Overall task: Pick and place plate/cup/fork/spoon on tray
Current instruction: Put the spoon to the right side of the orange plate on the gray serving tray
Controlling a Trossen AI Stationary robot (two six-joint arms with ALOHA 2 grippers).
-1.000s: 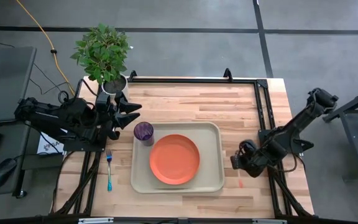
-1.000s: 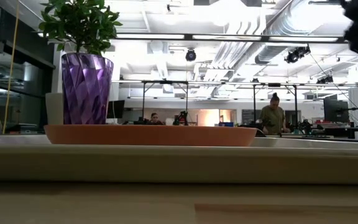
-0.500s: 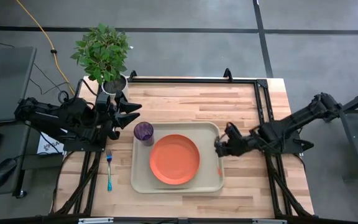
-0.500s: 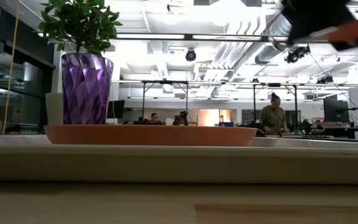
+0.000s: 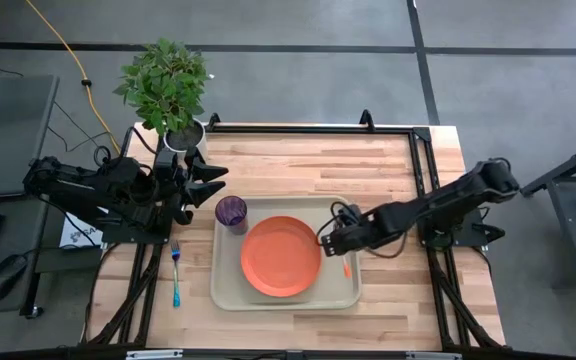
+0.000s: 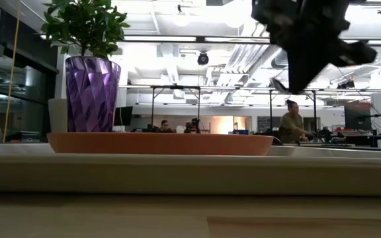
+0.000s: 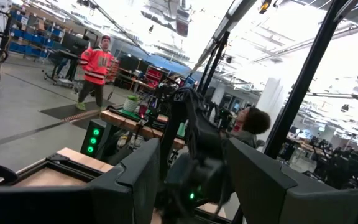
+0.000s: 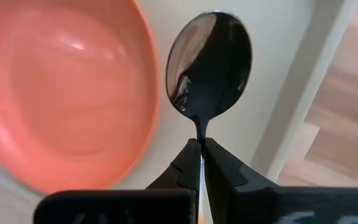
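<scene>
At the table's left edge, the left gripper (image 5: 208,182) is waiting near the potted plant (image 5: 166,88) with its fingers spread and nothing between them, while the fork (image 5: 175,272) is lying on the bare wood just beside the tray (image 5: 284,298), so it is not yet placed. Moving rightward, the purple cup (image 5: 231,212) is standing in the tray's far-left corner and the orange plate (image 5: 281,256) is sitting flat near the tray's middle; both look done. Farther right, the right gripper (image 8: 201,147) is pinching the spoon (image 8: 209,62) by its neck, holding it over the strip of tray beside the plate, its orange handle showing just inside the tray's right rim. By my judgement the spoon is being delivered, leaving only the fork.
</scene>
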